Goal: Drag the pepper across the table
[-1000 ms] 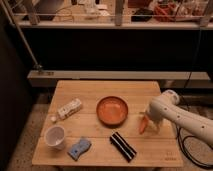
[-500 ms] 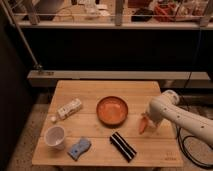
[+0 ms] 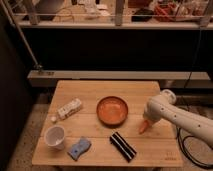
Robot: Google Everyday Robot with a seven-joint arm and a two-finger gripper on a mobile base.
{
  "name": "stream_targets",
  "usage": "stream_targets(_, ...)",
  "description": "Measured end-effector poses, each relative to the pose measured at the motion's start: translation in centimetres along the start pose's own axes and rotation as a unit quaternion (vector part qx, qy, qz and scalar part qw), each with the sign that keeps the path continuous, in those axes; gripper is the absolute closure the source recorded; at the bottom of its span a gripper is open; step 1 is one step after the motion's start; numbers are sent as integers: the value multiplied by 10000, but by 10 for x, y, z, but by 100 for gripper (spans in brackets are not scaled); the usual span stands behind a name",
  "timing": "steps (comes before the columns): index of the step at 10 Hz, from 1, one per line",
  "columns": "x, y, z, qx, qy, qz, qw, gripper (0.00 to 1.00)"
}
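**Claw at the pepper, most of the drag left to do**

My gripper [image 3: 146, 120] hangs at the right of the frame, directly over the pepper [image 3: 143, 128]. The pepper lies on the table [image 3: 100, 90] near its right edge, just beside the orange bowl [image 3: 112, 110]. Whether my claw is open or clamped on the pepper, I cannot tell. By my reading the reach is made and the dragging itself remains. Open planks run along the table's upper part. To the left the bowl bars the way, with a white box [image 3: 69, 108], white cup [image 3: 55, 136] and blue sponge [image 3: 79, 148] beyond it. A black striped block [image 3: 123, 146] sits lower left of the pepper. The right edge is close.
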Motion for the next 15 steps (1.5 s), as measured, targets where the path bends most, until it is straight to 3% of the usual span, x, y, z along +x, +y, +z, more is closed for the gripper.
stream_targets(1,-2,-3,0,-14,22,-44,10000,95)
stream_targets(2,-3,-11,1,1,21,-97,10000,98)
stream_targets(6,-4,-23,4,11,44,-236,9997,99)
stream_targets(10,-23,-55,5,55,54,-434,9990,99)
stream_targets(15,-34,-75,5,103,77,-664,9977,99)
